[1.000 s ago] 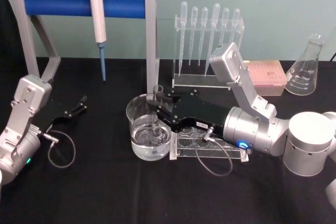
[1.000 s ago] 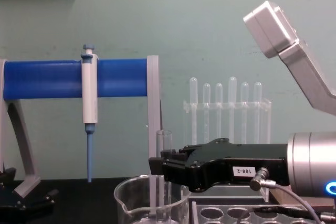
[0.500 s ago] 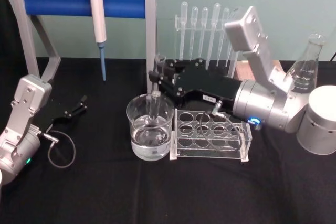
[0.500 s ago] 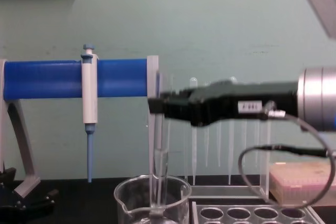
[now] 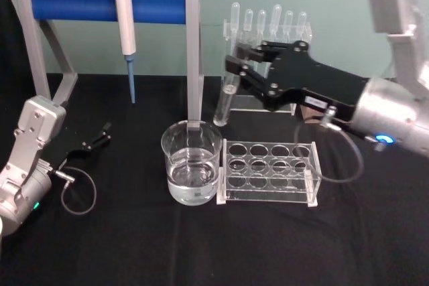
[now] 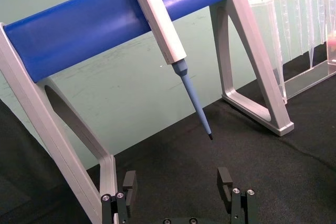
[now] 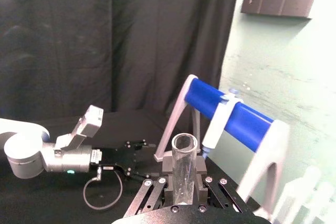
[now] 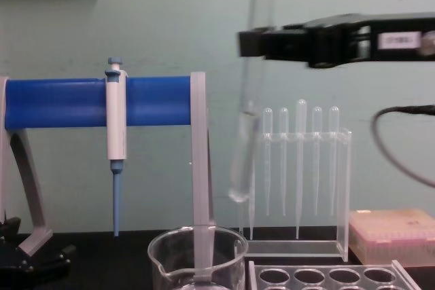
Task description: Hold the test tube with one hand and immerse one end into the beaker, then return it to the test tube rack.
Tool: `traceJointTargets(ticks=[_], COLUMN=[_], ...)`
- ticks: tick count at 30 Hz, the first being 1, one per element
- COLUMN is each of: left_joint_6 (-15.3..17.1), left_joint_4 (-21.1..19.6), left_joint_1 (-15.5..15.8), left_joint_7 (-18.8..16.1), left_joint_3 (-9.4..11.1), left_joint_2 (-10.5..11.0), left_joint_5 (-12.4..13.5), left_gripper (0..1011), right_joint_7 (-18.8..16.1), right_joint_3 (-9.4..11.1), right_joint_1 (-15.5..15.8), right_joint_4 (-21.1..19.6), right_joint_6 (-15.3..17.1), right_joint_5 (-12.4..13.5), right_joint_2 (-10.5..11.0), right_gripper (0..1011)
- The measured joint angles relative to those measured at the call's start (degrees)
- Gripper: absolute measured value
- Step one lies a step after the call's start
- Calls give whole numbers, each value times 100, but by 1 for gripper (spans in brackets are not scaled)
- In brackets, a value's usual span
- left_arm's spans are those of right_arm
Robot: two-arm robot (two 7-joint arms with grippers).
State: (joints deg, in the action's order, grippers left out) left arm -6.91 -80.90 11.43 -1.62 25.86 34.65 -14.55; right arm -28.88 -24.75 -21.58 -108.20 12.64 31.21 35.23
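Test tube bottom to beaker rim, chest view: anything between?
Nothing. In the chest view the test tube, held by the right gripper, hangs higher than the beaker and to its right, with bare air under it.

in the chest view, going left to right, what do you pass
blue bar stand → pipette → beaker → test tube → dropper rack → pink tip box

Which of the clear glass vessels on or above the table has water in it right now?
The beaker, the wide spouted vessel beside the hole rack, holds water, and so does the test tube. The test tube hangs in the right gripper behind and to the right of the beaker, and the flask looks empty.
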Motion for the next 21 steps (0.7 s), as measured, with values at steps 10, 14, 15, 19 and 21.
traceJointTargets(ticks=[10,14,15,19,21], left_joint_6=[0,0,0,0,0], left_joint_4=[0,0,0,0,0], left_joint_1=[0,0,0,0,0], left_joint_7=[0,0,0,0,0], left_joint_3=[0,0,0,0,0], left_joint_2=[0,0,0,0,0], left_joint_5=[0,0,0,0,0], left_gripper=[1000,1000,1000,1000,1000], right_joint_7=[125,127,126,120,118], right_joint_3=[624,673,673,599,555], right_joint_1=[904,1114,1135,1193,1188], right_joint_4=[-375,-309,-291,-125,-71], right_joint_6=[-335,-453,-467,-550,-560], right_joint_5=[280,298,295,240,201], right_joint_2=[776,855,858,795,763], right_gripper=[241,241,241,241,242])
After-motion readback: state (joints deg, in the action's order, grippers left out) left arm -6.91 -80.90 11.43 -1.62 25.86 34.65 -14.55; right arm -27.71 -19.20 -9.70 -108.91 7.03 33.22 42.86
